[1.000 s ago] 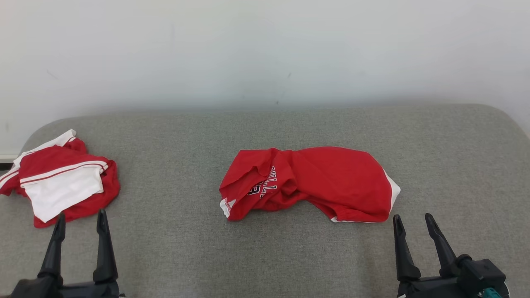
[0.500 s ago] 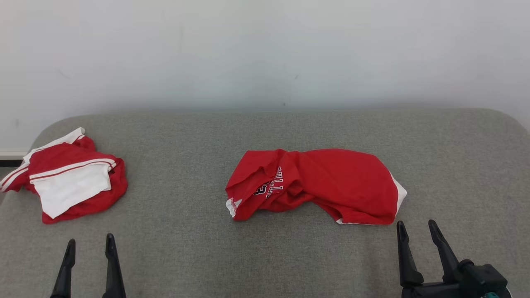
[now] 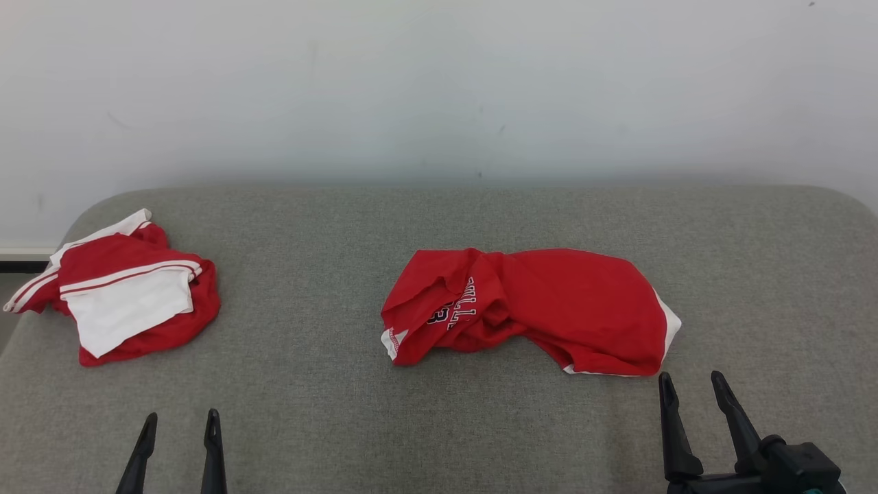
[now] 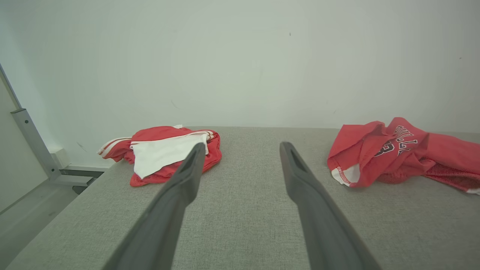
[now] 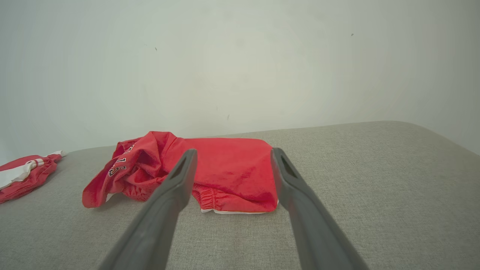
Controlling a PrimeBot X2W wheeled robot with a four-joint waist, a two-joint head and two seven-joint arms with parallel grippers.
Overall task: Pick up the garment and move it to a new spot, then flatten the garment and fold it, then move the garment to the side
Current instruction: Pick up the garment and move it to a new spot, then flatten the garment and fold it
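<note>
Left tool (image 3: 182, 416) lower now; it and right tool (image 3: 690, 376) wide open, empty.

A plain white wall (image 3: 439, 82), faintly scuffed, rises behind a table (image 3: 315, 412) covered in grey woven fabric with rounded corners, and off its left end (in the left wrist view) a grey metal post (image 4: 30, 138) stands by pale floor (image 4: 26, 210)
</note>
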